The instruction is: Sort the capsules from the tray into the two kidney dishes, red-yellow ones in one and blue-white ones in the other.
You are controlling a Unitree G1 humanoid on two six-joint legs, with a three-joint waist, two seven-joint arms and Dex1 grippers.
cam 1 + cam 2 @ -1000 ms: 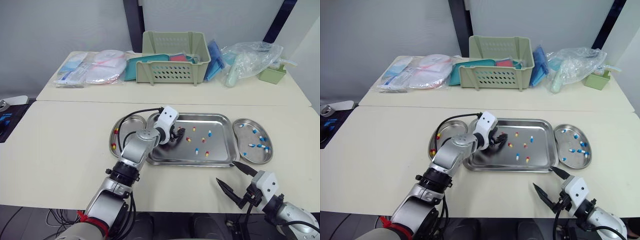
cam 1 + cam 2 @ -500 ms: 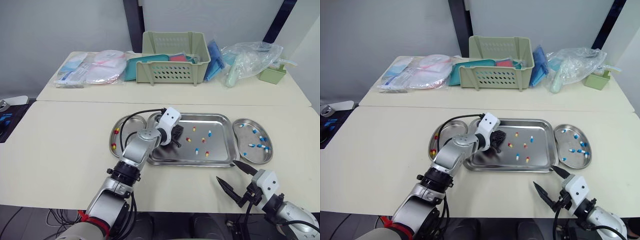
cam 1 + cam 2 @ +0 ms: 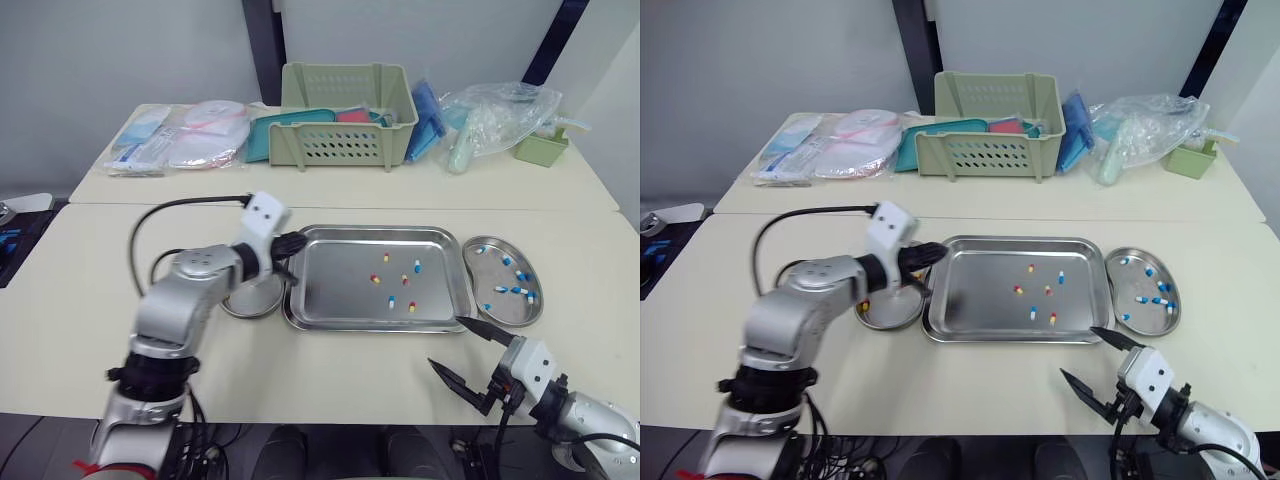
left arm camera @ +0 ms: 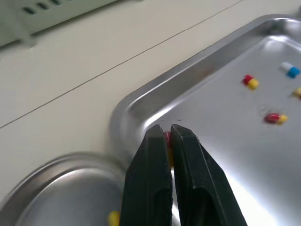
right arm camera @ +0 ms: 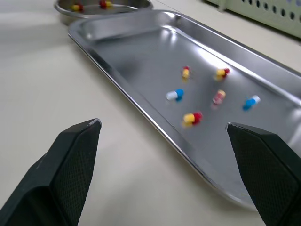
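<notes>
- The cream tabletop (image 3: 80, 280) carried a rectangular steel tray (image 3: 330, 295) with loose capsules (image 3: 405, 280).
- The left steel kidney dish (image 3: 890, 312), beside the tray, held red-yellow capsules. The right steel kidney dish (image 3: 500, 312) held blue-white ones.
- The right hand (image 3: 445, 342) hovered by the tray's near right corner, fingers wide apart.
- The left hand (image 4: 167, 134) hung over the tray's far left corner, clamped on a red-yellow capsule (image 4: 167, 137).
</notes>
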